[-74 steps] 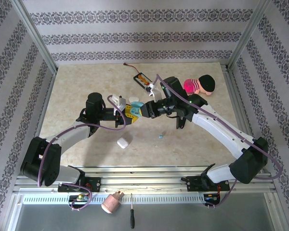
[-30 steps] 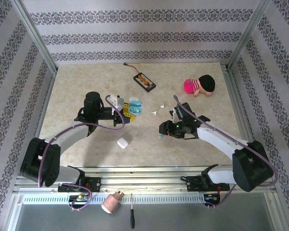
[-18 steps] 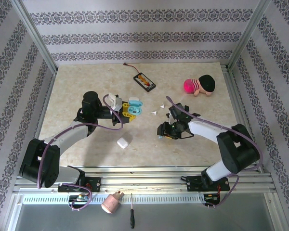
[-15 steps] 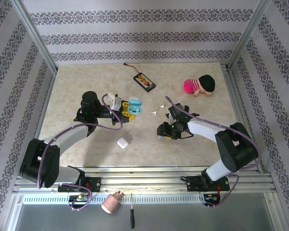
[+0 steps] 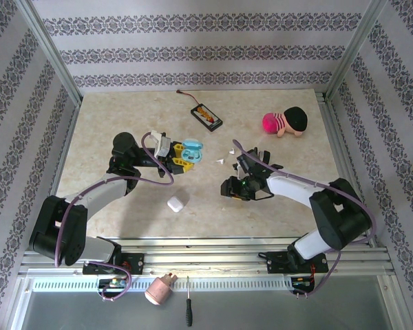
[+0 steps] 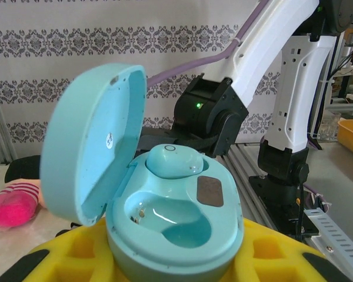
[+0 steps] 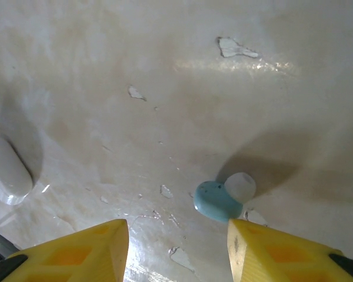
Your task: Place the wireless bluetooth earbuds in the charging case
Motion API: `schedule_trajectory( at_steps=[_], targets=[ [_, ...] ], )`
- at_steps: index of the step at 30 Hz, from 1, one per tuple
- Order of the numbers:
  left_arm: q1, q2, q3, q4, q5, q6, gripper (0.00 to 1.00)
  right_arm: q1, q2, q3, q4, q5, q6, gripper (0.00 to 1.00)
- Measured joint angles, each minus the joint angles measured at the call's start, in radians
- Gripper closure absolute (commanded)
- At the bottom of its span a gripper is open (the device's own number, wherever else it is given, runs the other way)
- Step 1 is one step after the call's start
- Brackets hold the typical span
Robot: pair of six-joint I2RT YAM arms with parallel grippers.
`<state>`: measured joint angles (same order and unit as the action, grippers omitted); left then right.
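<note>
My left gripper (image 5: pixel 181 158) is shut on a light-blue charging case (image 6: pixel 176 235), held above the table with its lid (image 6: pixel 88 141) swung open. One light-blue earbud (image 6: pixel 170 161) sits in the case's far well, and the near well is bare. The same case (image 5: pixel 191 147) appears left of centre in the top view. A second light-blue earbud (image 7: pixel 216 201) with a whitish tip lies on the table. My right gripper (image 7: pixel 176 249) hangs open just above the table, its right fingertip (image 7: pixel 282 252) close beside this earbud. From above, the right gripper (image 5: pixel 228 188) is low at the table's middle.
A shut white case (image 5: pixel 177 203) lies near the front, also visible as the white case (image 7: pixel 9 170) at the left of the right wrist view. A pink-and-black plush toy (image 5: pixel 286 122), a black board with a cable (image 5: pixel 207 115) and white scraps (image 5: pixel 221 161) lie further back.
My right gripper has crept left and settled lower over the loose blue earbud, its jaws wider. The left gripper has shifted a little back and left with the open case.
</note>
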<state>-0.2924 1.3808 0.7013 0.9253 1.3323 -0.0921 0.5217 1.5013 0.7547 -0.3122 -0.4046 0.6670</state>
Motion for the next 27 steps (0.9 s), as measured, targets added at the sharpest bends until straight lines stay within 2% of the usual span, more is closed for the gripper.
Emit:
schedule_trajectory(
  at_steps=[7,13,19,27],
  targets=[
    [0.000,0.010,0.000,0.007,0.000,-0.007,0.67,-0.027,-0.032,0.029,-0.046,0.048,-0.049,0.51],
    [0.000,0.015,-0.002,0.008,0.000,-0.008,0.67,-0.061,0.072,0.105,-0.060,0.072,-0.099,0.50],
    [0.000,0.015,-0.005,0.008,0.000,-0.008,0.67,-0.054,0.131,0.118,-0.054,0.063,-0.114,0.52],
    [0.000,0.016,-0.005,0.008,0.000,-0.008,0.67,0.002,0.118,0.096,-0.059,0.056,-0.113,0.54]
  ],
)
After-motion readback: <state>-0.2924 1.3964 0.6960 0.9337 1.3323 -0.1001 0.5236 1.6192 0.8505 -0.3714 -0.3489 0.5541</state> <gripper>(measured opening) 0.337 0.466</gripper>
